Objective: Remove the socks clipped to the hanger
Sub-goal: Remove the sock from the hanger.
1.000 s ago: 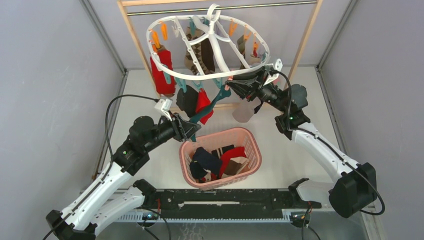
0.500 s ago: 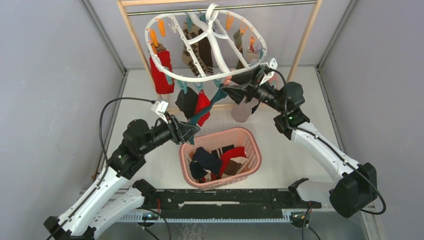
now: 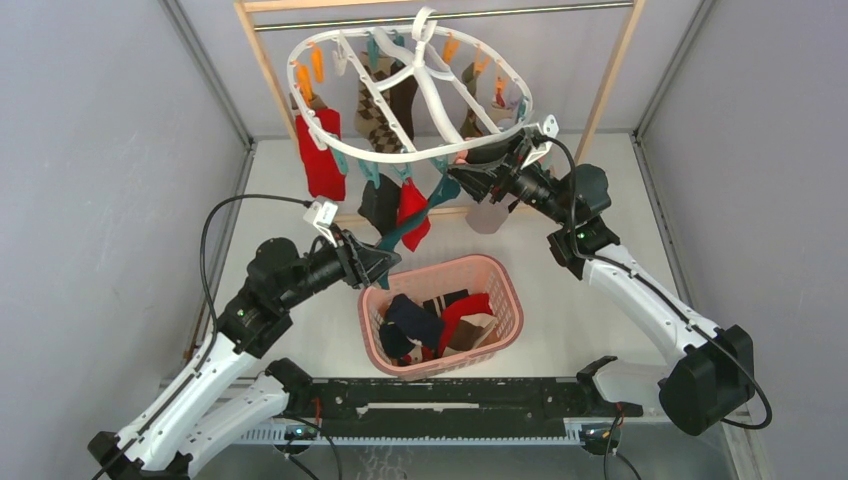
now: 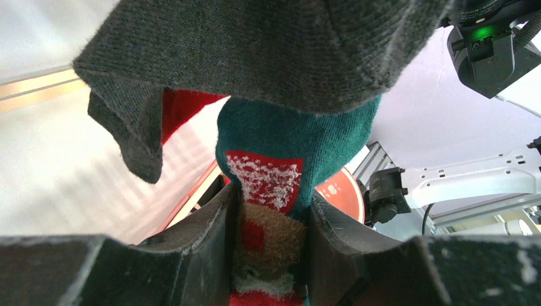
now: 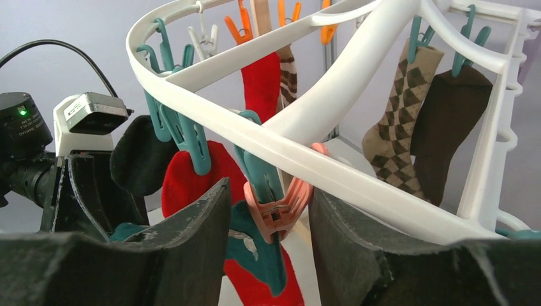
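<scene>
The white oval hanger (image 3: 300, 85) hangs from the rail with several socks clipped to it: red (image 3: 320, 160), argyle (image 3: 375, 115), brown (image 3: 405, 100) and black (image 3: 377, 205). A teal-and-red sock (image 3: 418, 215) stretches from a pink clip (image 5: 275, 210) down to my left gripper (image 3: 385, 265). That gripper (image 4: 271, 245) is shut on the teal sock (image 4: 293, 140), under a grey sock (image 4: 255, 51). My right gripper (image 3: 456, 180) is open, its jaws standing either side of the pink clip, which still pinches the teal fabric (image 5: 255, 252). The hanger rim (image 5: 357, 182) passes just above.
A pink lattice basket (image 3: 507, 300) holding several socks stands below the hanger, between the arms. The wooden frame (image 3: 262, 70) carries the rail. A pale item (image 3: 487, 215) hangs under the right gripper. Grey walls close in both sides.
The hanger and its socks hang in about the same place as before. My left arm drew back slightly with the teal sock. The right jaws have widened around the pink clip.
</scene>
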You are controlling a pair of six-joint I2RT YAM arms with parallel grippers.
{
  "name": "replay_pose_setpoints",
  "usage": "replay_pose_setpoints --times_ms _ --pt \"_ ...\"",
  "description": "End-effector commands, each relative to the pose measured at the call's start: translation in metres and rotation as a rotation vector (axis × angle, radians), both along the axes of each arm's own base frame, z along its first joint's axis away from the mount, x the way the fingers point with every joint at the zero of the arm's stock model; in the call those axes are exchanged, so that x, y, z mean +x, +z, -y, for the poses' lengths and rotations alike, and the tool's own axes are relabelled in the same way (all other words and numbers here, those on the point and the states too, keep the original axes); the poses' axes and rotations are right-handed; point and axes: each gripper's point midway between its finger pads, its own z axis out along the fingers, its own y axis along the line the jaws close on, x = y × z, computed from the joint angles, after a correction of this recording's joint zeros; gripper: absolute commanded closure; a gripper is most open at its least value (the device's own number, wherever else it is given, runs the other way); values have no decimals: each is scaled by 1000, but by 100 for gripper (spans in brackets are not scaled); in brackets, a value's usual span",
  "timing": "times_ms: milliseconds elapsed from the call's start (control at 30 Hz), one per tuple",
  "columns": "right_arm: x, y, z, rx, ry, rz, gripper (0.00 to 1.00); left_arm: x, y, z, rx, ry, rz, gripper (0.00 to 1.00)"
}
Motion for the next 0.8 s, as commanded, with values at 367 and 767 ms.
replay_pose_setpoints --times_ms 367,767 --pt "-9 40 12 69 -27 85 35 1 25 0 -30 -5 59 57" --pt "-8 44 26 86 -35 84 53 2 20 0 -21 -3 50 57"
